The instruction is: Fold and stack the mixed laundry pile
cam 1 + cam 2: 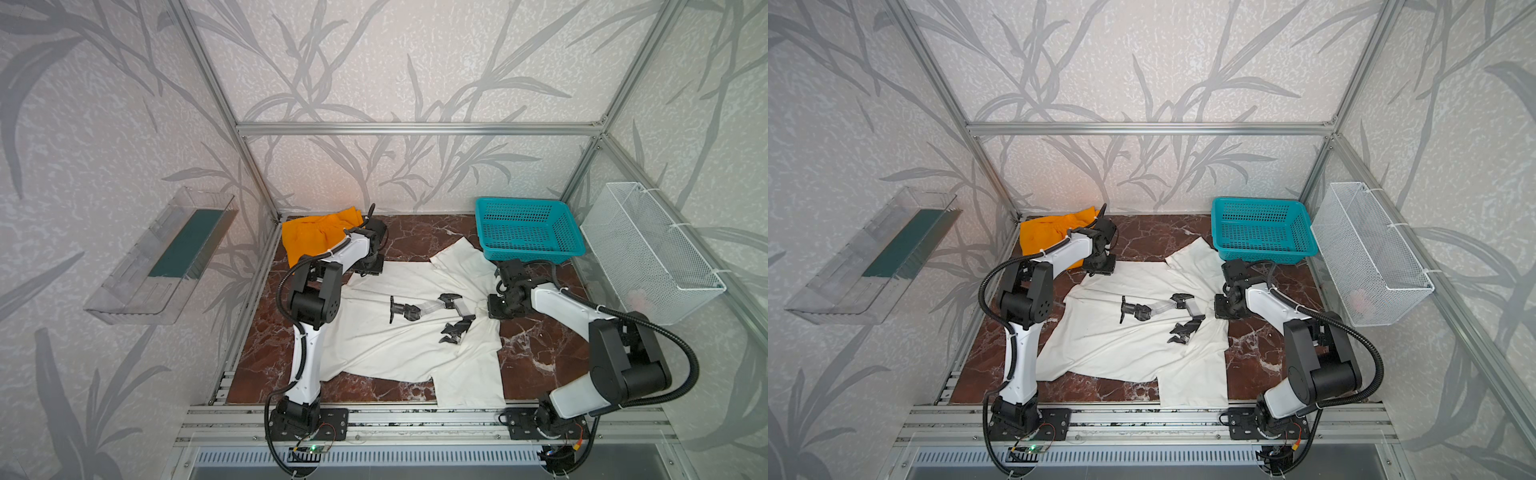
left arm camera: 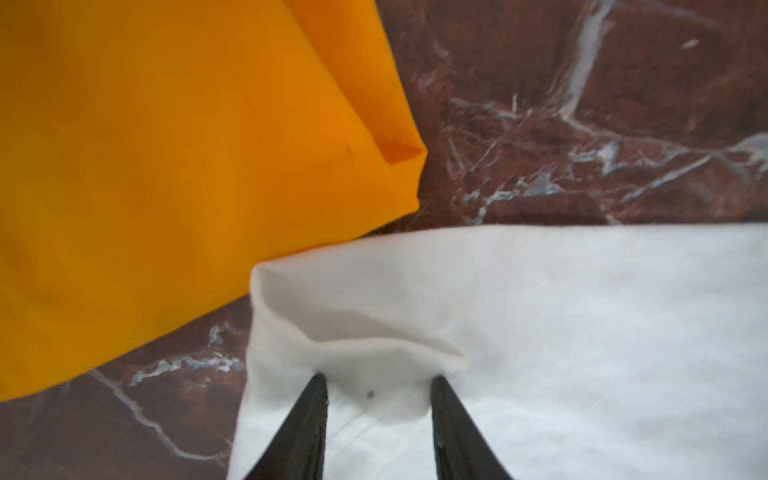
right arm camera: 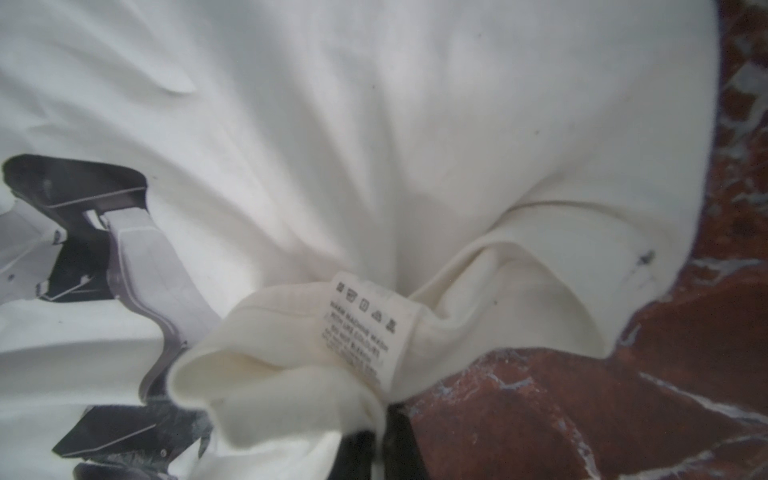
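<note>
Inspecting the white shirt (image 1: 395, 345), spread wrinkled across the desk (image 1: 415, 237): right jaws pressed together on its bunched edge by the care label (image 3: 365, 328); left jaws stand apart astride a far-corner pucker. Risk: a shallow left bite slips, skewing the fold; orange trousers (image 2: 166, 166), just beside that corner, may snag.

1. The white shirt (image 1: 395, 345) is soft, matt, creased cloth; its care label (image 3: 365, 328) looks like thin fabric.
2. The orange trousers (image 2: 166, 166) are smoother cloth with a faint sheen.
3. The desk (image 1: 536, 353) has a polished, red-brown marble look.
4. The far-right teal basket (image 1: 534, 249) is perforated plastic.
5. The wire basket (image 1: 636, 249) on the right is white metal mesh.
</note>
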Robot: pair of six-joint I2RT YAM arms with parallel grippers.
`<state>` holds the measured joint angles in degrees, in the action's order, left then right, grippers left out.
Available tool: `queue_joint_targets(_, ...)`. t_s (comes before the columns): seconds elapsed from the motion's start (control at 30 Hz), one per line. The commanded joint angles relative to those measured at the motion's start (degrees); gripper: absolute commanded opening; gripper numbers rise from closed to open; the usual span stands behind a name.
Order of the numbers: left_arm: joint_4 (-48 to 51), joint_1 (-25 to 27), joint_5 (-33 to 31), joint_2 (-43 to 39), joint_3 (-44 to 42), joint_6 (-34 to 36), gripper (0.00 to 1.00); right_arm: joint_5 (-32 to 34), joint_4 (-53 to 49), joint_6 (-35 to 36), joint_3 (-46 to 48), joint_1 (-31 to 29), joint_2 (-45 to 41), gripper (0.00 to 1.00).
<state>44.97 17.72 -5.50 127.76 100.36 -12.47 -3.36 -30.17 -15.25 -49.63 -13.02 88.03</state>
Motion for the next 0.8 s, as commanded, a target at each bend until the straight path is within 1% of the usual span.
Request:
queue_joint_targets(0.0, 2.0, 0.4, -0.8, 0.8, 1.1, -0.2, 0.29, 1.3, -1.5, -0.2, 0.7, 0.4, -1.7, 0.0)
queue_joint_targets(0.17, 1.8, 0.5, -0.7, -0.2, 0.0, -0.5, 0.12, 2.0, -1.8, -0.2, 0.7, 0.6, -2.0, 0.0)
queue_joint_targets(0.23, 1.6, 0.4, -0.8, -0.8, -0.2, -0.5, 0.08, 2.5, -2.0, -0.2, 0.7, 0.8, -2.1, 0.0)
queue_joint_targets(0.27, 1.7, 0.4, -0.8, -1.2, -0.2, -0.6, 0.04, 2.5, -2.0, -0.2, 0.7, 0.9, -2.0, 0.0)
queue_joint_targets(0.33, 2.0, 0.3, -0.8, -1.8, 0.1, -0.6, 0.01, 2.5, -2.0, -0.2, 0.7, 0.9, -2.0, 0.0)
queue_joint_targets(0.57, 4.3, -1.1, -0.7, -4.6, 2.3, -1.2, 0.0, 2.2, -1.9, -0.4, 0.5, 1.1, -1.7, 0.0)
queue_joint_targets(0.63, 4.6, -2.3, 0.8, -5.4, 2.6, -0.9, 0.0, 2.2, -1.9, -0.4, 0.4, 1.1, -1.6, 0.0)
queue_joint_targets(0.77, 4.2, -6.8, 5.9, -7.1, 2.5, -0.7, 0.0, 2.6, -2.2, -0.4, 0.2, 1.1, -1.7, 0.0)
